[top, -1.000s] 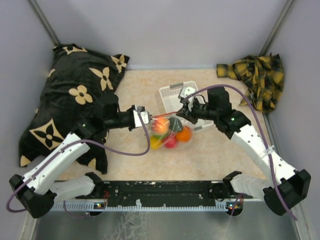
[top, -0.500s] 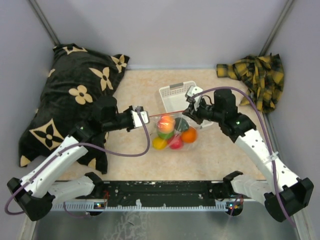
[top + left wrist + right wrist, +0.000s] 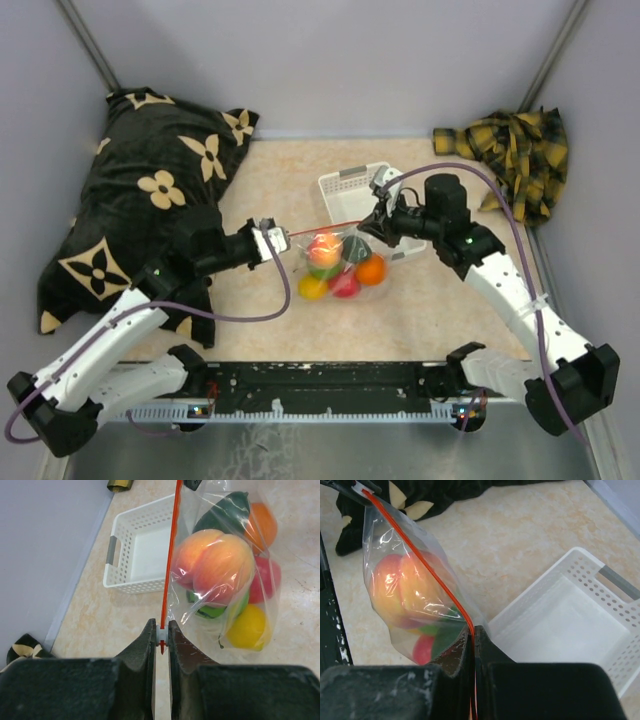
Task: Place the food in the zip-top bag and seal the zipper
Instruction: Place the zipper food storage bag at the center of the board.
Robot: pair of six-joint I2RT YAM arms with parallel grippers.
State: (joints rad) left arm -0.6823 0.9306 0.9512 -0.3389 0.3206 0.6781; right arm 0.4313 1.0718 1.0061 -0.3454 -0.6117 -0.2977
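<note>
**A:** What is the room like, biggest things first?

**B:** Plain grey-lilac walls (image 3: 340, 60) close in three sides of a mottled beige table (image 3: 440, 320). In the top view, a black pillow (image 3: 150, 190) with cream flowers fills the 10 o'clock corner. A yellow-and-black plaid cloth (image 3: 515, 155) is bunched at 2 o'clock. A black rail (image 3: 330, 378) runs along the 6 o'clock edge.

**A:** And nearer the middle?

**B:** A white basket (image 3: 350, 185) sits just toward 12 o'clock of centre. The zip-top bag (image 3: 340, 265) is at centre, hanging from its zipper (image 3: 330, 226), which is pulled taut as one thin red line. I cannot tell whether the bag's bottom touches the table.

**A:** Where is the food?

**B:** All inside the bag: the peach (image 3: 322, 248) on top, then the avocado (image 3: 357, 248), orange (image 3: 370, 268), apple (image 3: 345, 285), lemon (image 3: 312, 288) and lime (image 3: 210, 611).

**A:** The fingers?

**B:** The left gripper (image 3: 160, 630) pinches the zipper's 9 o'clock end, fingers narrow. The right gripper (image 3: 471, 632) is clamped on the zipper at its 3 o'clock end, fingers pressed together.
</note>
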